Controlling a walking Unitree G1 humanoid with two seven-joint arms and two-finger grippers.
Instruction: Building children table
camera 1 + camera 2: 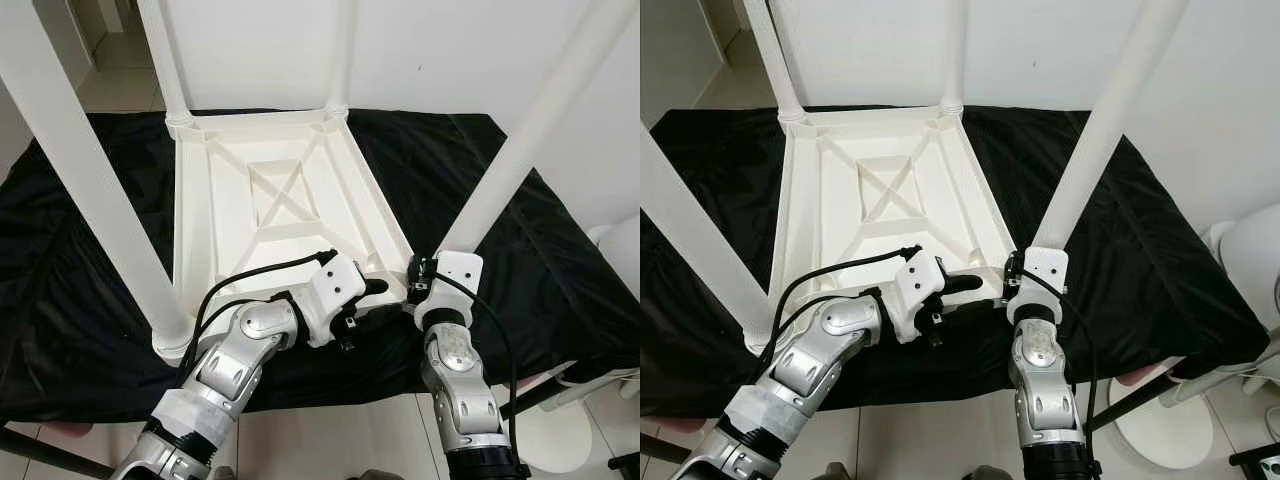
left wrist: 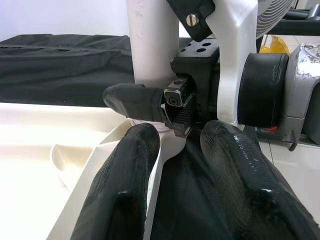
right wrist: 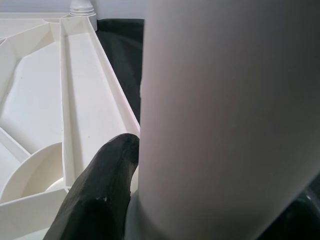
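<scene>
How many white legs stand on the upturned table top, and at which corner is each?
4. Far-left leg, far-right leg, near-left leg, and near-right leg, which the right gripper grips at its base.

A black cloth [image 1: 520, 230] covers the work surface, wrinkled, spreading beyond the fingers on every side. Pale floor tiles [image 1: 330, 440] lie below its near edge. A white round-based object [image 1: 1160, 425], perhaps a stool, stands to the right.

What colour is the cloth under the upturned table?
Black cloth, plain, no pattern; clearest in the left eye view.
</scene>
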